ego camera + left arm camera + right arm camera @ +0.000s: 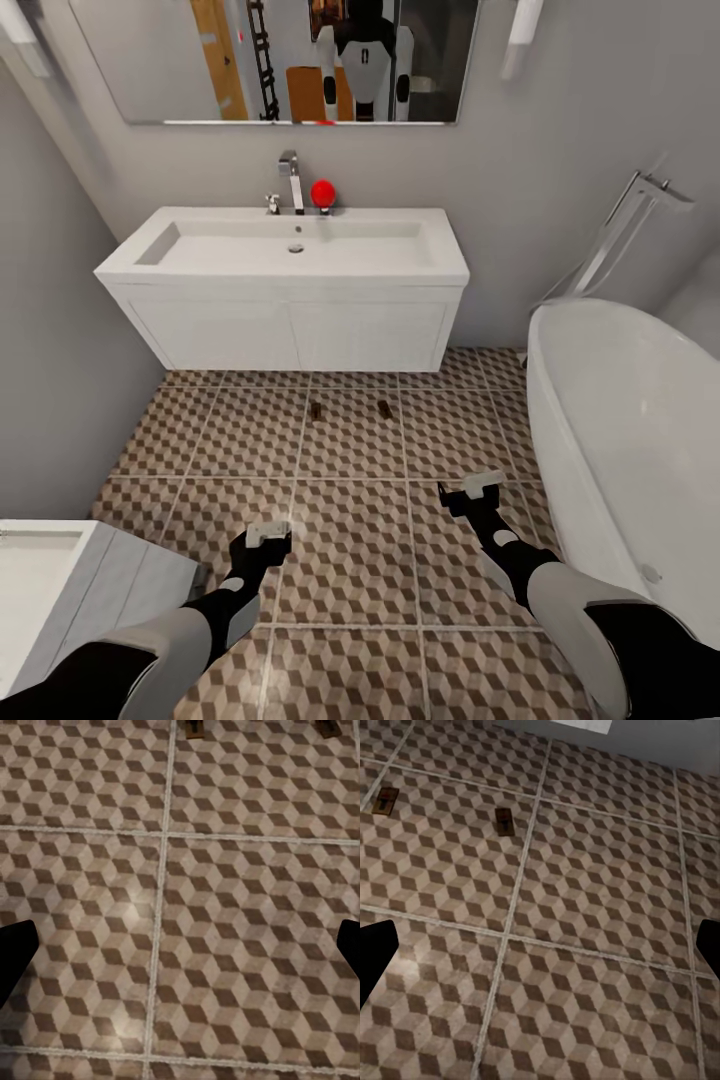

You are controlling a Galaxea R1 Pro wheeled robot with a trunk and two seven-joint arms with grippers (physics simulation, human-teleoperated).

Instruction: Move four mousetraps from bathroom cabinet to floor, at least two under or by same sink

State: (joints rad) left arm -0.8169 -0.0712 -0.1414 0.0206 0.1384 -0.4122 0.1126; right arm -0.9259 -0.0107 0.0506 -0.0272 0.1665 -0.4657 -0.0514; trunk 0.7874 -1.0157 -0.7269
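Observation:
Two mousetraps, small brown boards, lie on the cube-patterned bathroom floor just in front of the sink: one mousetrap to the left, the other mousetrap to the right. The right wrist view shows the same pair; in the left wrist view their ends just show. My left gripper and right gripper hover over the tiles short of the traps, both open and empty. The cabinet is in view under the sink.
A white bathtub with a chrome floor tap fills the right side. A white fixture stands at my lower left, close to the left arm. A red ball sits by the sink's chrome tap. Grey walls close the left and back.

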